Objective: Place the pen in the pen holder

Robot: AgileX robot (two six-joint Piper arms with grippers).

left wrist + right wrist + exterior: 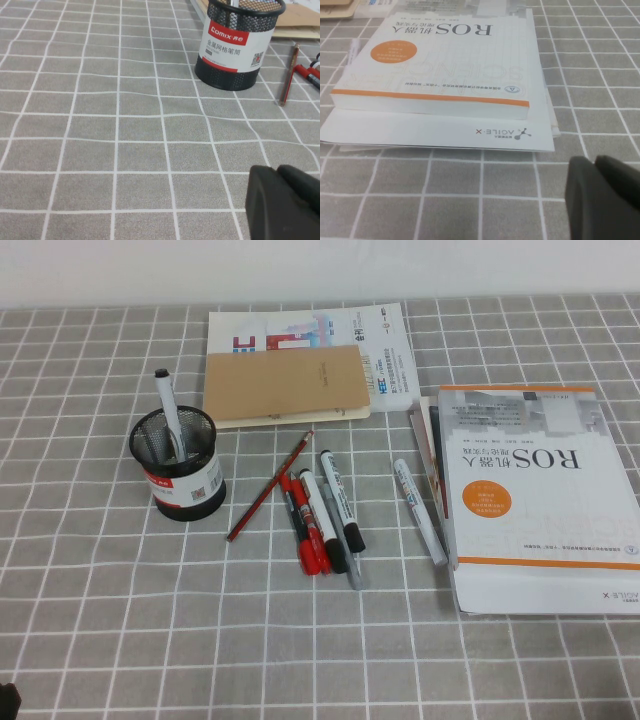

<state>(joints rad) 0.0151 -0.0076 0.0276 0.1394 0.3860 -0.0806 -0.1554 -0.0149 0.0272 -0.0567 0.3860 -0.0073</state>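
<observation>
The pen holder (180, 465), a black mesh cup with a red and white label, stands at the left of the table and also shows in the left wrist view (235, 47). A slim whitish marker with a dark tip (168, 410) stands inside it. The pen (418, 510), white with small print and grey ends, lies flat against the left edge of the big book (530, 490). My left gripper (277, 171) is shut and empty, low over the cloth well short of the holder. My right gripper (595, 161) is shut and empty, near the book's front edge.
A cluster of red pens and black-capped white markers (325, 525) and a red pencil (268, 488) lie between holder and book. A brown notebook (285, 385) on papers sits at the back. A white sheet (440, 131) sticks out from under the book.
</observation>
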